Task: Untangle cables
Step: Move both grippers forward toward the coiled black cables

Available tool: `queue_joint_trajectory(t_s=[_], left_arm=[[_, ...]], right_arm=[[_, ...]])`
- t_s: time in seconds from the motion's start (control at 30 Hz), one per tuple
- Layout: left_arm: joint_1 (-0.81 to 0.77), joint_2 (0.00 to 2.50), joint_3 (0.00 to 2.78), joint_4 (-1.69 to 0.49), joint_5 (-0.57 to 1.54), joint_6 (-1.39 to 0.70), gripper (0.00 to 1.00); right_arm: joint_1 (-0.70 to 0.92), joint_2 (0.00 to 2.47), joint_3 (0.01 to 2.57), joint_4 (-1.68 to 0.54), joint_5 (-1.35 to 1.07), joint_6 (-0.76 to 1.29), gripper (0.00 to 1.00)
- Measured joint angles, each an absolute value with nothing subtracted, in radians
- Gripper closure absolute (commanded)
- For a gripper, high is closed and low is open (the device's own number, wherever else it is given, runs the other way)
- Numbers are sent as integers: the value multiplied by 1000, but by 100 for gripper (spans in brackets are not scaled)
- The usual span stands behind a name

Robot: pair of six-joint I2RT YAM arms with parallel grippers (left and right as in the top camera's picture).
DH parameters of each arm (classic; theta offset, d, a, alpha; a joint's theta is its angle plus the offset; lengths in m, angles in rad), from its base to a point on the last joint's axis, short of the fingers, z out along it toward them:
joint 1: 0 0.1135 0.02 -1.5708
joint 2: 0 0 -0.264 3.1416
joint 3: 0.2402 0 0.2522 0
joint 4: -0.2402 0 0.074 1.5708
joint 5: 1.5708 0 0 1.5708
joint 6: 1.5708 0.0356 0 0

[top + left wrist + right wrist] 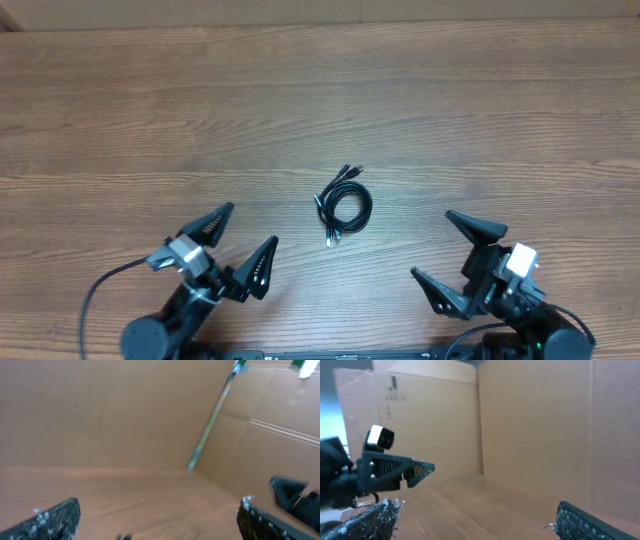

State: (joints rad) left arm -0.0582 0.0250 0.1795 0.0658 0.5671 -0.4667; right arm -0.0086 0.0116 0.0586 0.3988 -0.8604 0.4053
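The cables point(343, 202) lay coiled at the centre of the table point(120, 120). The left gripper point(250, 225) at lower left and the right gripper point(431, 243) at lower right both stood spread wide, empty, clear of them.

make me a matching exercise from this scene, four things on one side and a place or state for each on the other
1 cables
2 left gripper
3 right gripper
4 table

a brown wood grain
b fingers open, on the robot's right of the cables
c black, coiled mid-table
d fingers open, on the robot's left of the cables

Pairs: 1-c, 2-d, 3-b, 4-a
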Motion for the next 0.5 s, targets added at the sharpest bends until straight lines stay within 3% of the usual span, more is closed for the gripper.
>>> queue_joint_trajectory(t_s=[0.1,0.23,0.5], left_arm=[[-58,86,391,-126,533,-364,0],[-58,247,711,-413,496,-273,0],[-58,785,1291,-1094,471,-174,0]], right_arm=[[-50,13,189,239,-838,365,0],[-124,55,492,-142,-793,241,0],[-190,351,1061,-927,-768,10,0]])
